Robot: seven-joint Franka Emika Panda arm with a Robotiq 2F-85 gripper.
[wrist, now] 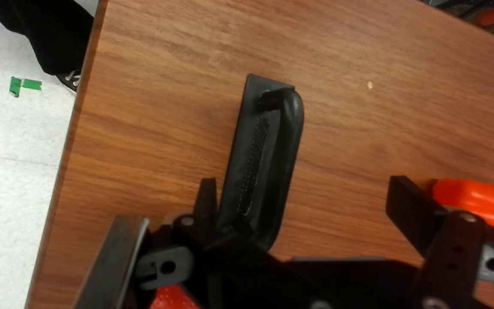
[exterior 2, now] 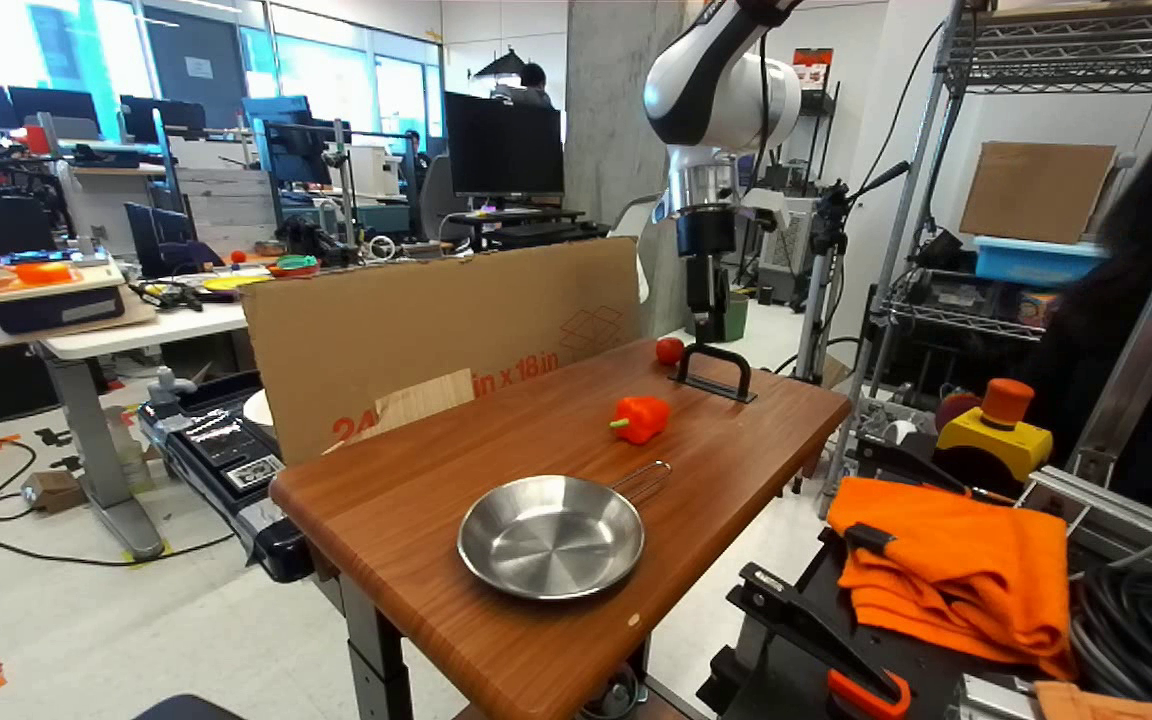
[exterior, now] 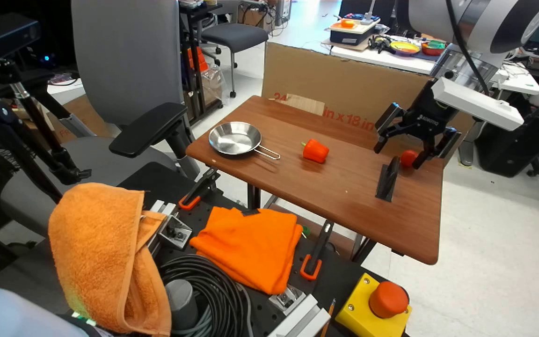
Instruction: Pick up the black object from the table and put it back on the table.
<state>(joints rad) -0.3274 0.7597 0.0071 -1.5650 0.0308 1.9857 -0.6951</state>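
Note:
The black object [exterior: 388,183] is a slim handle: a raised bar joined to a flat base plate. It rests on the brown table [exterior: 335,187], near the end below the arm; both exterior views show it, with its arched bar [exterior 2: 744,374] upright. Just above it hangs my gripper [exterior: 398,153], pointing down with its jaws wide apart. In the wrist view the black object [wrist: 288,150] lies between the lines of the two fingers, closer to the left one, its near end covered by the gripper [wrist: 302,189]. Nothing is held. Whether a fingertip touches the bar, I cannot tell.
A red tomato-like ball [exterior: 408,158] sits close beside the handle, partly under a finger in the wrist view. An orange-red pepper [exterior 2: 642,418] and a steel pan [exterior 2: 551,535] stand farther along the table. A cardboard panel [exterior 2: 456,320] rises along one long edge.

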